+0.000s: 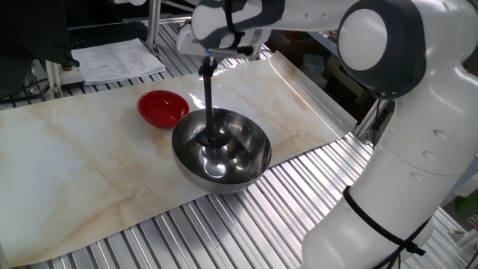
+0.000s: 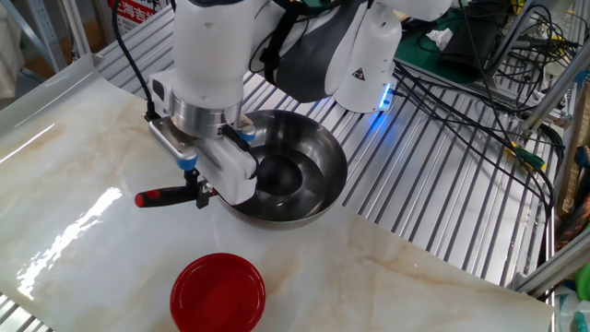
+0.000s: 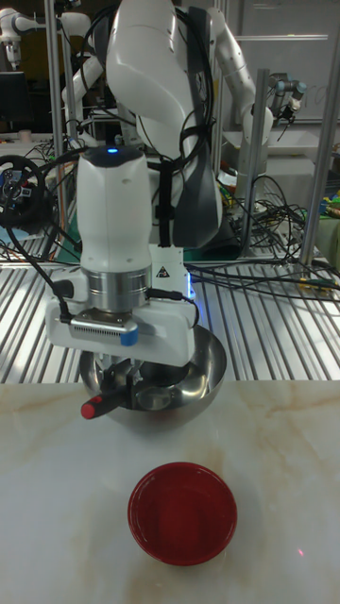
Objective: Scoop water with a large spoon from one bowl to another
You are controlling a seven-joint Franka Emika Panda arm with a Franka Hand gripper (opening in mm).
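Looking from the tall fixed view, nearest to me sits the small red bowl (image 3: 181, 512) on the marbled table (image 3: 57, 510), upright and well clear of everything else. I cannot tell whether it has any liquid in it. Behind it, at the back edge of the marbled sheet, stands the large steel bowl (image 3: 203, 373), partly over the ribbed metal surface (image 2: 433, 194).

My gripper (image 2: 197, 189) hangs just over the near rim of the steel bowl, fingers closed on the handle of the ladle (image 1: 210, 112). The red-tipped end of the handle (image 2: 152, 197) sticks out past the gripper, away from the bowl and over the marble. In one fixed view the handle runs steeply down from the gripper, and the round scoop (image 1: 214, 139) sits low inside the steel bowl, near its middle. I read the scoop as at or touching the bottom, though the mirror reflections make that hard to confirm. Water itself I cannot make out beyond shine on the metal.

Farther back I see the white arm (image 3: 156, 85), tangled cables (image 2: 479, 65), and some papers (image 1: 119, 60) beyond the table's far side.
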